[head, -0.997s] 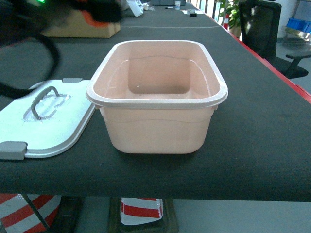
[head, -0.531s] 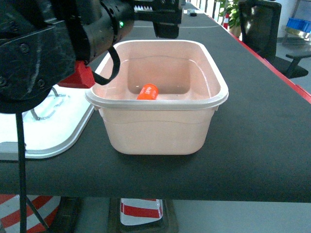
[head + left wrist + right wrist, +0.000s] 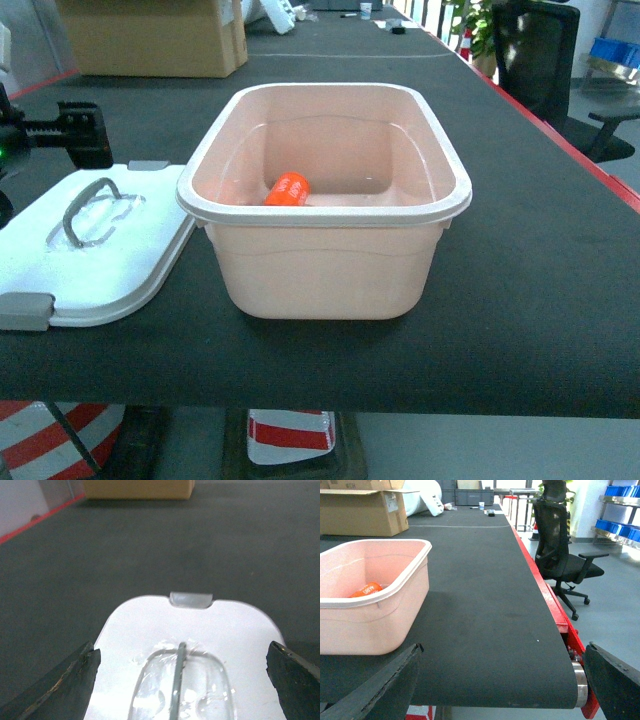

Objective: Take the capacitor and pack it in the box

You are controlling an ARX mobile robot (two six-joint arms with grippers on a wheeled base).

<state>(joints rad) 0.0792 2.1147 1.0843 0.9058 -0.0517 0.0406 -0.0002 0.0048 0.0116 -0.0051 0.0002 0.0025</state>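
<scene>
Dark grey matted table runs back into a workshop; brown cardboard box at the far 11 o'clock corner, black office chair off the red-edged right side.

Far left, 9 o'clock in head view: left gripper hangs over the white lid, jaws spread wide with nothing between them. Left wrist view looks out at a low angle over the lid's grey handle and grey clip. Lid lies flat, its right edge just beside the box.

Centre: pink box, uncovered. Capacitor lies on its side on the box floor, toward the left wall.

Right: right gripper low at the table's near edge, jaws released and wide apart, well apart from the box.
</scene>
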